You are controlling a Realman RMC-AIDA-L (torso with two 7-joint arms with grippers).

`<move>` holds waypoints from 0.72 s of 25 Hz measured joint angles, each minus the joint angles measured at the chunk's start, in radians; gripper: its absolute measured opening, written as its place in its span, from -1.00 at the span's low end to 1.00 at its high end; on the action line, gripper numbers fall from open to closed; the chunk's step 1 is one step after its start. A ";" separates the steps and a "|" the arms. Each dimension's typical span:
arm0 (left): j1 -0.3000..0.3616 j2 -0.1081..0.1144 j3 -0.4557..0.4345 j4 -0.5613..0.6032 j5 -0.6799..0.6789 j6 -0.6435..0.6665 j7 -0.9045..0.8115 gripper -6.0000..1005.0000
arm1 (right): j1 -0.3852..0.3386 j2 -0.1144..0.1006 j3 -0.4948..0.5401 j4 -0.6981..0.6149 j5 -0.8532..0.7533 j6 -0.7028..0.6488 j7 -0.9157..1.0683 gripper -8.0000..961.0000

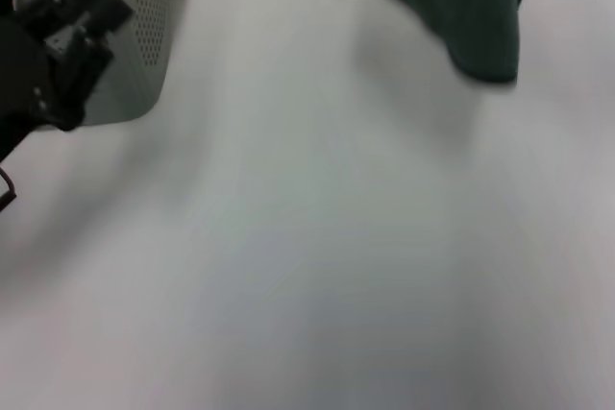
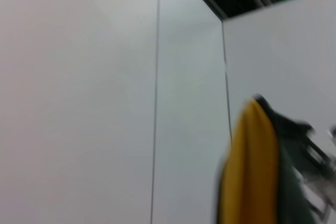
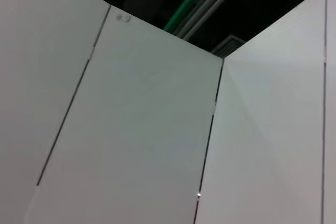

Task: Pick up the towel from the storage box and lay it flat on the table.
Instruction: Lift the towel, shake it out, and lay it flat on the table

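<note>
Head view: a broad white desk (image 1: 317,237) fills most of the picture. At its far left corner stands the storage box (image 1: 144,45), a pale grey-green basket with rows of small round holes; only part of one wall shows, so I cannot tell what, if anything, lies inside it. In front of the box is the left arm's dark gripper (image 1: 62,21); whether it is open or closed cannot be told, and it holds nothing that shows. At the far right, the dark green towel (image 1: 471,12) hangs in the air, clear of the box, its lower edge just above the desk. The right gripper that presumably holds it is above the picture's edge and out of sight.

Left wrist view: mostly white wall panels. To one side the towel (image 2: 291,192) shows green beside a yellow face (image 2: 249,171), probably its other side, though blur makes this uncertain. Dark machinery next to it may be the other arm.

Right wrist view: only white wall panels and a dark ceiling with pipes; no gripper, no towel.

Judgement: the towel is out of the box and the laying step is in hand. To do it well, lower the hanging edge onto open desk first, then draw the held edge away low and slowly so the cloth unrolls flat rather than bunching.
</note>
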 joint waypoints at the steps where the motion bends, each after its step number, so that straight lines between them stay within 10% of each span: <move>1: -0.005 -0.003 -0.003 0.004 0.003 0.005 -0.014 -0.41 | -0.011 0.008 0.004 0.001 0.001 -0.017 0.005 -0.91; 18: -0.155 -0.021 0.027 -0.009 0.120 0.036 -0.144 -0.33 | 0.018 0.027 0.030 0.084 0.000 -0.148 0.046 -0.88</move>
